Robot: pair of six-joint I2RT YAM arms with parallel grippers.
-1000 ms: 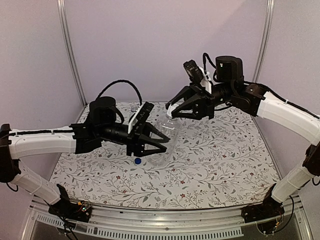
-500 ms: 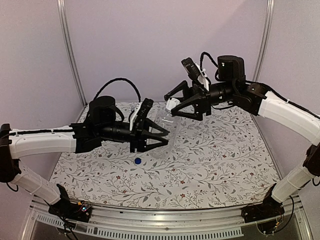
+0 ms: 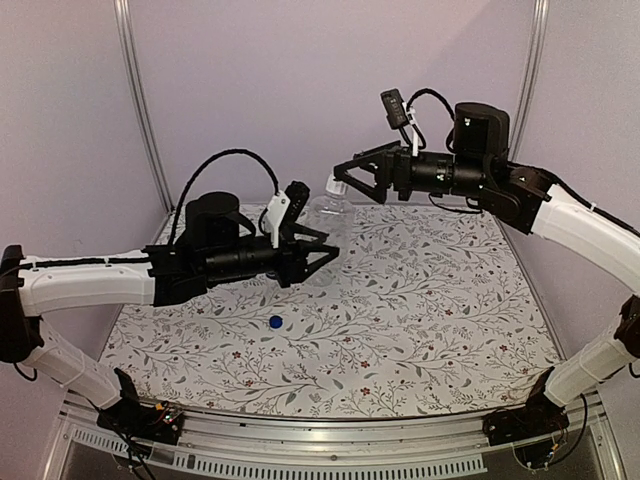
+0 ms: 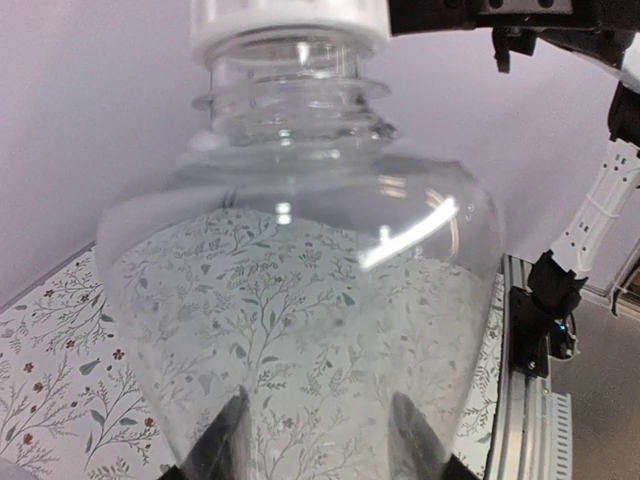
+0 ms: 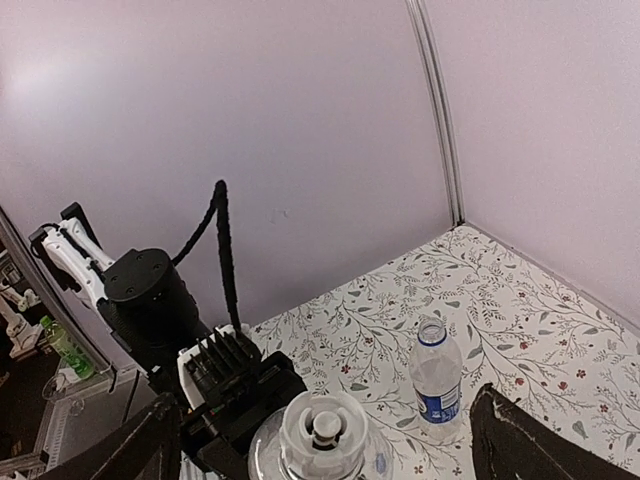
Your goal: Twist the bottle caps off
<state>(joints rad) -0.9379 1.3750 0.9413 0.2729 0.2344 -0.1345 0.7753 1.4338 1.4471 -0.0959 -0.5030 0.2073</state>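
My left gripper [image 3: 318, 243] is shut on the plain clear bottle [image 3: 328, 208] and holds it up off the table, neck toward the right arm. In the left wrist view the bottle [image 4: 300, 280] fills the frame, and the gripper's [image 4: 315, 415] fingers [image 4: 225, 440] show through it. The white cap [image 4: 290, 20] sits on its neck. My right gripper [image 3: 342, 178] stands open around that cap [image 5: 322, 428] without touching it. The Pepsi bottle [image 5: 436, 380] stands uncapped on the table. A blue cap [image 3: 274, 322] lies loose on the cloth.
A floral cloth [image 3: 430, 300] covers the table. Purple walls [image 3: 300, 80] with metal corner posts [image 3: 140, 100] close in the back and sides. The left arm's black cable [image 3: 230, 165] loops above it.
The right gripper went from shut to wide open and rose. The left arm moved the clear bottle level and tipped its neck up toward the right gripper.
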